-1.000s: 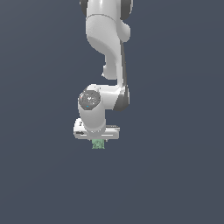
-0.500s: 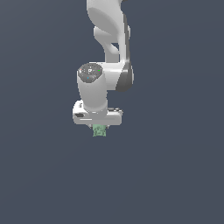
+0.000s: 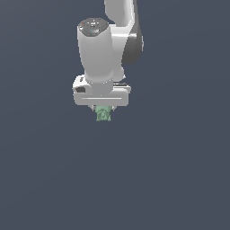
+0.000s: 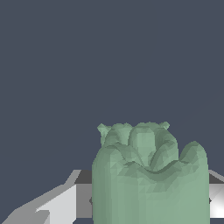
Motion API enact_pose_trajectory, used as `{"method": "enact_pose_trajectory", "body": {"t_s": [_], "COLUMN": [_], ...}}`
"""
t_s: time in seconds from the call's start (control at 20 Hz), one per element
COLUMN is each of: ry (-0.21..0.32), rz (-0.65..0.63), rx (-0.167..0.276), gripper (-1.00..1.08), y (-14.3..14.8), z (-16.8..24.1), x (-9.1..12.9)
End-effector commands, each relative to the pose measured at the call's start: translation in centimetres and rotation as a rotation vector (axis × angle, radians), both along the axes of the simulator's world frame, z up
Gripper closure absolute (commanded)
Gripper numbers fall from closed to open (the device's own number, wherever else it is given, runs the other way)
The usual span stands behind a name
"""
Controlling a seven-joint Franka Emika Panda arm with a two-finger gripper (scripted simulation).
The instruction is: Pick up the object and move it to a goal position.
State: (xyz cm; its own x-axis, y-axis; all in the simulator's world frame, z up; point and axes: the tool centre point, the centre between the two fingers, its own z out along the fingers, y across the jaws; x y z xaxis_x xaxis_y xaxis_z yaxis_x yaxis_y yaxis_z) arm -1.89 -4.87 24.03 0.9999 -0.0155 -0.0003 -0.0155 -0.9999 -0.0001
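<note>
The object (image 3: 103,114) is a small pale green lumpy block hanging just under the white hand of the arm in the exterior view. My gripper (image 3: 103,111) is shut on it from both sides, and only the block's lower part shows below the hand. In the wrist view the object (image 4: 148,175) fills the near field, bumpy on top, with a grey finger (image 4: 61,203) against one of its sides and a sliver of the other finger (image 4: 215,197) on the opposite side.
A plain dark blue-grey background surrounds the arm in both views. The white arm (image 3: 105,49) rises out of the exterior view's upper edge.
The arm has risen in the exterior view with the green object held in the gripper, and it now appears larger and higher in the picture.
</note>
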Motion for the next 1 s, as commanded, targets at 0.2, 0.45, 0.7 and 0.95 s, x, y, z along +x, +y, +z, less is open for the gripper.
{"method": "enact_pose_trajectory", "body": {"t_s": [0.2, 0.45, 0.7, 0.95], "ry": [0.0, 0.0, 0.0, 0.0], "rz": [0.0, 0.0, 0.0, 0.0], "rx": [0.0, -0.001, -0.001, -0.001], "gripper": [1.08, 1.08, 1.08, 1.08], "y": [0.8, 1.5, 2.0, 2.5], "z": [6.9, 12.6, 17.7, 21.8], "x": [-3.0, -5.4, -7.5, -9.1]}}
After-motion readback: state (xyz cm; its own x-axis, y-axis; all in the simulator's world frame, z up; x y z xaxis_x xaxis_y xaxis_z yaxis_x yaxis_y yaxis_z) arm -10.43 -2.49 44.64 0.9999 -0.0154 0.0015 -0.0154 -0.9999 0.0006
